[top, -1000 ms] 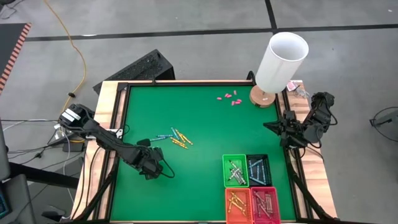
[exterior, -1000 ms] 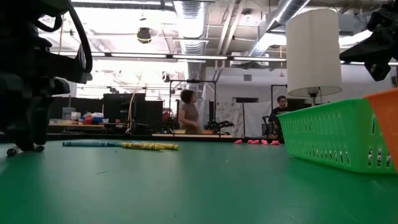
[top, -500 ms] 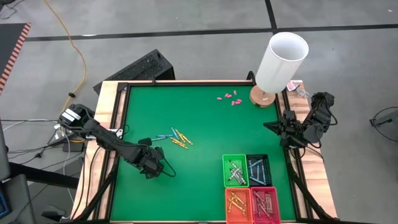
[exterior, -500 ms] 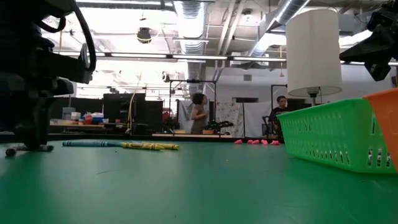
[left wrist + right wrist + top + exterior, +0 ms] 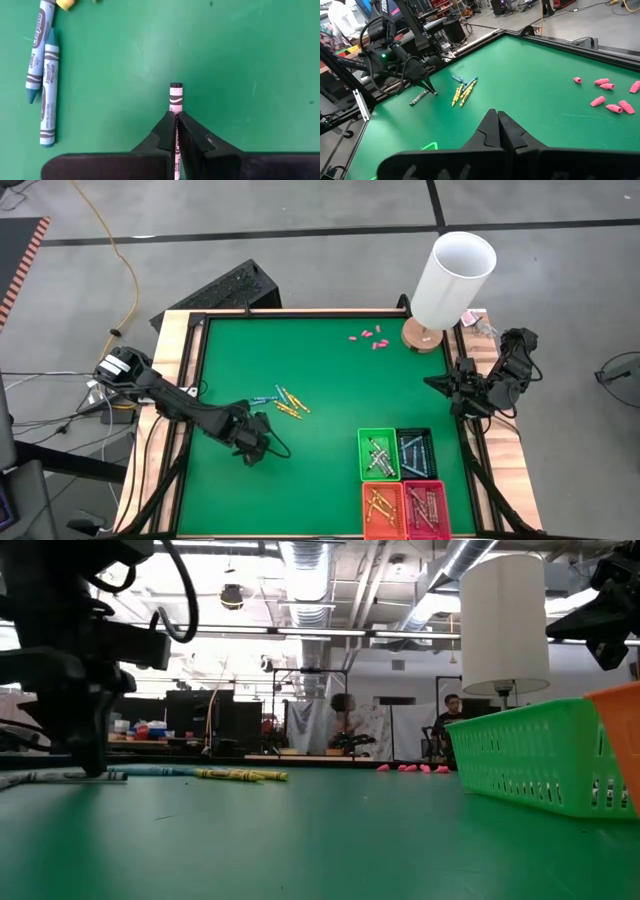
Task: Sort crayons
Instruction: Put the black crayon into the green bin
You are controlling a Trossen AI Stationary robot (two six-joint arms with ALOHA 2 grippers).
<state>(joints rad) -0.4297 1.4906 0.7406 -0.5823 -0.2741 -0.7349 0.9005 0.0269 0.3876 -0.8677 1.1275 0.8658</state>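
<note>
So on the left, the left gripper [image 5: 262, 448] is down on the green table [image 5: 330, 370], fingers shut on nothing, just over a dark crayon [image 5: 175, 95] with a pale, dark-banded wrapper. The crayon lies flat on the mat, its end poking out past the fingertips. Just beside it sits the loose bunch of crayons [image 5: 277, 401], a few light blue ones and some yellow-orange ones. Further along, near the far edge, are small pink pieces [image 5: 367, 337] and a white lamp [image 5: 452, 278]. Four baskets [image 5: 404, 480] hold sorted crayons at the near right. The right gripper [image 5: 436, 383] hangs at the right edge, fingers together, holding nothing.
</note>
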